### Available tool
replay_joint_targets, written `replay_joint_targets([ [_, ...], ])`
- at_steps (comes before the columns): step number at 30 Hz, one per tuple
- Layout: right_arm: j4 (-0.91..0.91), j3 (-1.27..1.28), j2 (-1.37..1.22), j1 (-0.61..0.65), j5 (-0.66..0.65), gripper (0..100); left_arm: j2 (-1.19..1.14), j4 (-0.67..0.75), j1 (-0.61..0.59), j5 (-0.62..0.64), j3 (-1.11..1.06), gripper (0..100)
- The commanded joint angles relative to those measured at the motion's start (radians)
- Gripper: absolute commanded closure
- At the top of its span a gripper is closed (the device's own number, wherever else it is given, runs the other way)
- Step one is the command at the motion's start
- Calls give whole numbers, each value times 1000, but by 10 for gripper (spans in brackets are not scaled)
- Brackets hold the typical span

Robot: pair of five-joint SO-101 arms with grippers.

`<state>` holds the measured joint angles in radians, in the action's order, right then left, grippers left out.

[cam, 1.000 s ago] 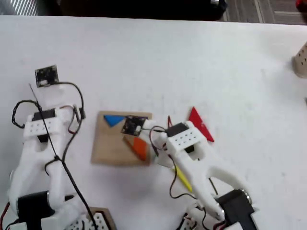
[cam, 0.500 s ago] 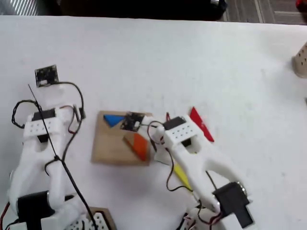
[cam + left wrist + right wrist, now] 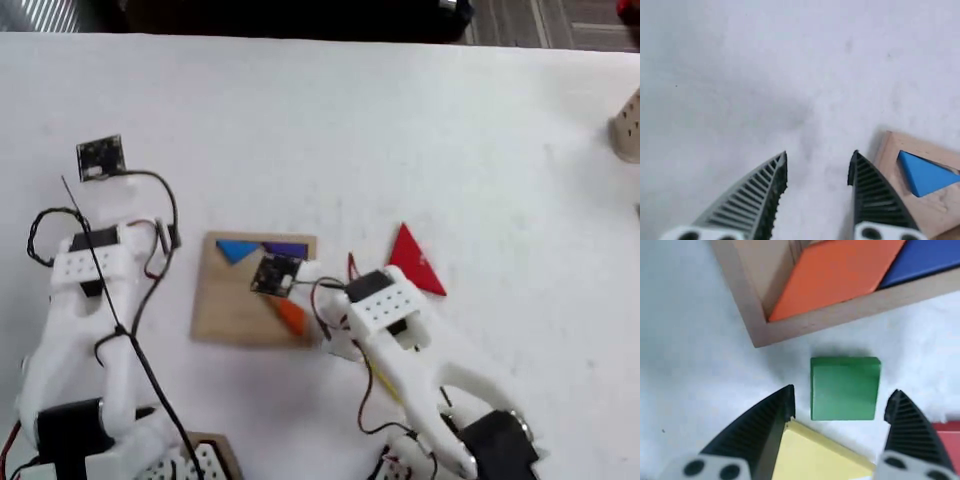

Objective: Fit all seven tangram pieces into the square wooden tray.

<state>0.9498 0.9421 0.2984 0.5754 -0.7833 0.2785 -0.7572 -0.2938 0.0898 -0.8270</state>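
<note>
The square wooden tray (image 3: 225,305) lies mid-table and holds a blue triangle (image 3: 237,250), a purple piece (image 3: 290,249) and an orange piece (image 3: 292,316). A red triangle (image 3: 412,262) lies on the table to its right. In the right wrist view my right gripper (image 3: 842,396) is open, its fingers on either side of a green square (image 3: 844,387) just outside the tray rim (image 3: 740,295). A yellow piece (image 3: 825,455) lies beside the square. My left gripper (image 3: 818,157) is open over bare table beside the tray's corner (image 3: 890,145).
A perforated beige object (image 3: 628,125) stands at the table's far right edge. The left arm (image 3: 85,270) sits left of the tray, trailing wires. Bare white table lies beyond the tray.
The right arm has drawn back toward the near edge, uncovering the purple piece and covering the yellow piece in the high view. The left arm has stayed put.
</note>
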Motion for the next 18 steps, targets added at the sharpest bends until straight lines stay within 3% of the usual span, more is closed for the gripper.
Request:
replay_joint_targets([
  [1, 18, -91, -73, 13, 14, 711, -7, 0, 18, 17, 55, 790],
  [9, 51, -169, -157, -33, 31, 723, -8, -3, 18, 15, 54, 790],
  [15, 45, -190, -180, -58, 157, 991, -8, -3, 18, 15, 54, 790],
  [18, 45, -186, -179, -59, 160, 946, -8, -2, 18, 15, 54, 790],
])
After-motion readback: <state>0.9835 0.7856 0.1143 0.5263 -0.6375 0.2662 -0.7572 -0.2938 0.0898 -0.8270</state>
